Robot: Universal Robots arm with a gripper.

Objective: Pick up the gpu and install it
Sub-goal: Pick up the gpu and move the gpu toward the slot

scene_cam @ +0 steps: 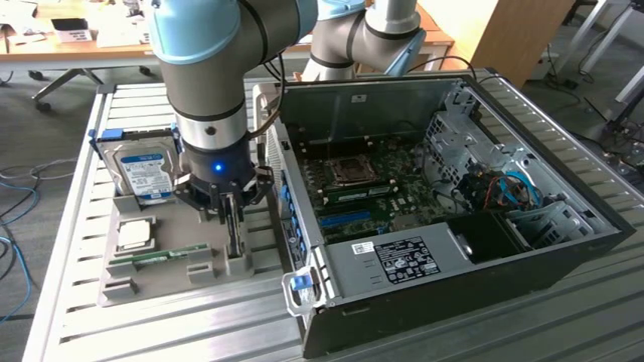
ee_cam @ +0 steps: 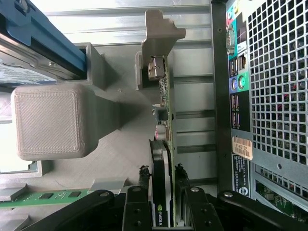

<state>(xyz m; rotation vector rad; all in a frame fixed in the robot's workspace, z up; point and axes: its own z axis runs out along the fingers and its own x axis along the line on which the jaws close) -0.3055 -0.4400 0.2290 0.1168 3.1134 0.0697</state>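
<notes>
Hard drive (scene_cam: 141,173) one side, PC case (scene_cam: 453,188) the other. gpu (ee_cam: 161,159) on edge in tray (scene_cam: 151,290), straddled by my pincer (scene_cam: 234,226); clamped or not, can't tell.

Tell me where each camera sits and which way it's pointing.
Exterior view: raised, apart from the robot, looking down on the open computer case and grey tray; the arm shows.
Wrist view: on the wrist, looking down at the graphics card standing on edge in the tray; black tool linkage shows.
Both share the tray, the computer case and the hard drive.
</notes>
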